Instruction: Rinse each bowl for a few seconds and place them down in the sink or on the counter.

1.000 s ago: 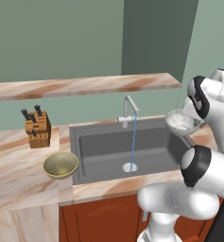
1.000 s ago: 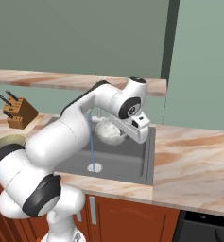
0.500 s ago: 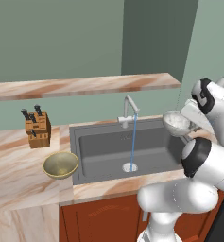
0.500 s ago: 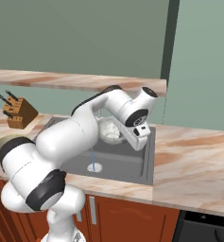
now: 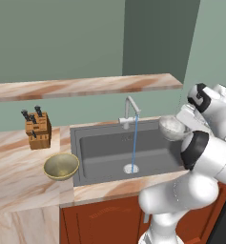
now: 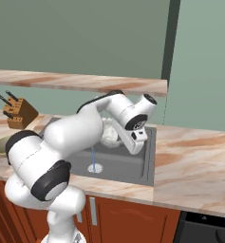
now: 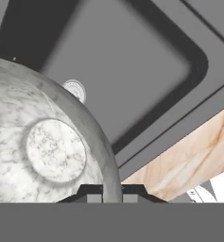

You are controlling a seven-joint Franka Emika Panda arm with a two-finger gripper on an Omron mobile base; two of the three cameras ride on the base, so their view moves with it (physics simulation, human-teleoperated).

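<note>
My gripper is shut on the rim of the pale grey marbled bowl and holds it over the right end of the sink, to the right of the running water. In the hand view the fingers pinch the rim of the grey bowl, with the sink floor below. From the right, the grey bowl hangs beside my gripper above the sink. The olive-gold bowl stands upright on the counter left of the sink.
A silver faucet pours a thin stream onto the drain. A wooden knife block stands at the back left. A marbled shelf runs above the sink. Broad counter lies right of the sink.
The hand has turned at the wrist, and the grey bowl has come down a little and drifted slightly toward the sink's middle. The olive-gold bowl and the water stream are as before.
</note>
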